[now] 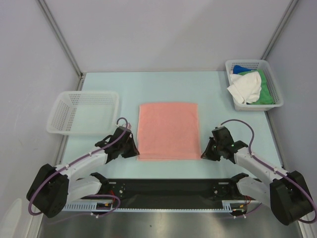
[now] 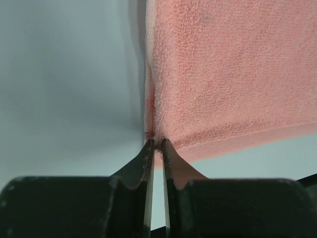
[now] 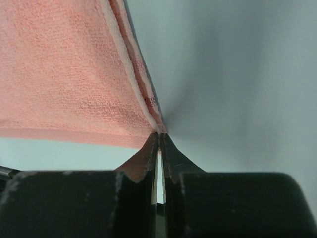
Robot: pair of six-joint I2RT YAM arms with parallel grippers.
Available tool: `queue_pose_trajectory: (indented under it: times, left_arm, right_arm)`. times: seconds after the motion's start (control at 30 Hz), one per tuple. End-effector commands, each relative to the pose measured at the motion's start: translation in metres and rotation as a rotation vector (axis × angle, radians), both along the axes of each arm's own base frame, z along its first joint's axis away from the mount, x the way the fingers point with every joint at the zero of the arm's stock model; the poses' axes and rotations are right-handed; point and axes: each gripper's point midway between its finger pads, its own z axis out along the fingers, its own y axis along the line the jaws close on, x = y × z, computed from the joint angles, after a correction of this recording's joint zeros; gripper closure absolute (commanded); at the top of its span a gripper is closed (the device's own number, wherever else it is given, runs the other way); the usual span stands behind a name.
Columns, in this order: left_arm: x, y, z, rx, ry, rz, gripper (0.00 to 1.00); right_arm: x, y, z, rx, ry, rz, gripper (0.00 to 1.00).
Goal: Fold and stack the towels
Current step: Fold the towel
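Note:
A salmon-pink towel (image 1: 168, 130), folded into a near square, lies flat in the middle of the table. My left gripper (image 1: 133, 151) is at its near left corner and my right gripper (image 1: 204, 152) at its near right corner. In the left wrist view the jaws (image 2: 157, 143) are pinched on the towel (image 2: 233, 74) corner. In the right wrist view the jaws (image 3: 159, 135) are pinched on the layered towel (image 3: 64, 74) corner. More towels, white (image 1: 246, 87), green (image 1: 266, 88) and blue (image 1: 241, 69), sit in the white basket (image 1: 276, 82) at the back right.
An empty white basket (image 1: 83, 113) stands at the left of the table. Grey walls close the back and sides. A black base rail (image 1: 168, 188) runs along the near edge between the arms.

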Motion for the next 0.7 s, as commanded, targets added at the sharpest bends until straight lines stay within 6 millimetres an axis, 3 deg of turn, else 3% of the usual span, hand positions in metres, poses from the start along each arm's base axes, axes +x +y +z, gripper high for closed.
queue_pose_trajectory:
  times: [0.0, 0.13, 0.17, 0.27, 0.3, 0.4, 0.43, 0.47, 0.5, 0.53, 0.57, 0.6, 0.63, 0.67]
  left_arm:
    - [0.004, 0.011, 0.0, 0.049, -0.014, 0.031, 0.86]
    - [0.004, 0.014, 0.004, 0.065, -0.015, 0.034, 0.86]
    - [0.001, 0.016, 0.004, 0.074, -0.006, 0.036, 0.85]
    - [0.002, 0.019, 0.015, 0.086, -0.02, 0.039, 0.73]
    - [0.004, 0.021, 0.019, 0.091, -0.03, 0.046, 0.64]
    - [0.027, 0.017, 0.056, 0.081, -0.129, 0.061, 0.53]
    - [0.035, 0.014, 0.066, 0.075, -0.156, 0.064, 0.51]
    - [0.044, 0.01, 0.072, 0.077, -0.169, 0.065, 0.48]
    - [0.062, 0.002, 0.094, 0.061, -0.216, 0.069, 0.46]
    - [0.077, 0.005, 0.103, 0.098, -0.256, 0.089, 0.45]
    - [0.09, 0.006, 0.096, 0.148, -0.238, 0.1, 0.43]
    - [0.113, 0.004, 0.118, 0.151, -0.295, 0.132, 0.42]
    - [0.129, 0.009, 0.122, 0.193, -0.325, 0.142, 0.42]
    - [0.147, 0.008, 0.108, 0.24, -0.307, 0.15, 0.42]
  right_arm:
    - [0.007, -0.02, -0.005, -0.073, -0.023, -0.068, 0.92]
    - [0.009, -0.018, 0.0, -0.069, -0.023, -0.059, 0.92]
    - [0.009, -0.018, 0.001, -0.065, -0.025, -0.056, 0.87]
    - [0.009, -0.017, 0.013, -0.062, -0.049, -0.052, 0.76]
    - [0.01, -0.017, 0.019, -0.058, -0.062, -0.054, 0.72]
    - [0.027, -0.016, 0.053, -0.056, -0.152, -0.065, 0.62]
    - [0.043, -0.016, 0.075, -0.06, -0.215, -0.082, 0.6]
    - [0.054, -0.017, 0.081, -0.061, -0.232, -0.095, 0.58]
    - [0.065, -0.015, 0.088, -0.062, -0.254, -0.086, 0.56]
    - [0.084, -0.01, 0.102, -0.039, -0.306, -0.084, 0.55]
    - [0.107, -0.007, 0.109, -0.051, -0.324, -0.084, 0.54]
    - [0.123, -0.007, 0.115, -0.069, -0.348, -0.089, 0.53]
    - [0.141, -0.008, 0.12, -0.092, -0.383, -0.079, 0.52]
    - [0.166, -0.007, 0.137, -0.087, -0.425, -0.086, 0.52]
